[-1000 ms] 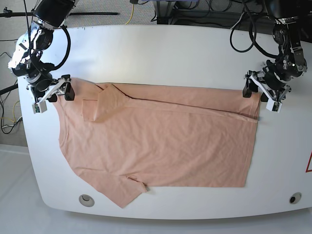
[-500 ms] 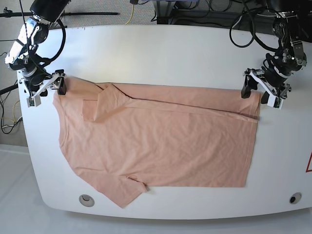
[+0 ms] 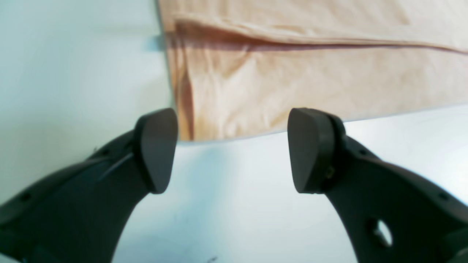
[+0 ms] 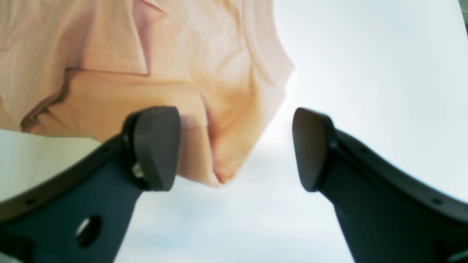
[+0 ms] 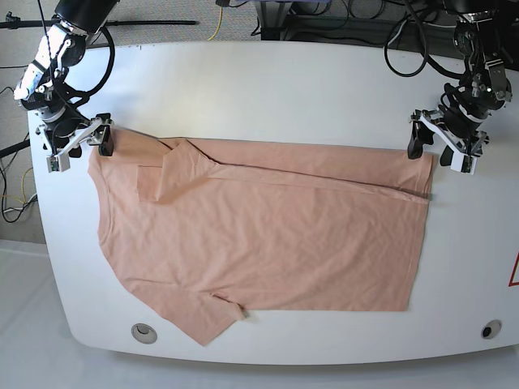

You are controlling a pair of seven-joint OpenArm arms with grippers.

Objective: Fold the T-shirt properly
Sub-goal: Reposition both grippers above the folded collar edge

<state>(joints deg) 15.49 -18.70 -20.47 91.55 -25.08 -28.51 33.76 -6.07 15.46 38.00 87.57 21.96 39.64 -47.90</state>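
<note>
Done: top strip of shirt (image 5: 268,235) folded over, upper frame | Left: lower sleeve, remaining folds | Grippers: left (image 5: 442,146), right (image 5: 79,143) gaping, empty

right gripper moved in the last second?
Yes. The right gripper has shifted slightly sideways, still straddling the T-shirt shoulder corner.
</note>
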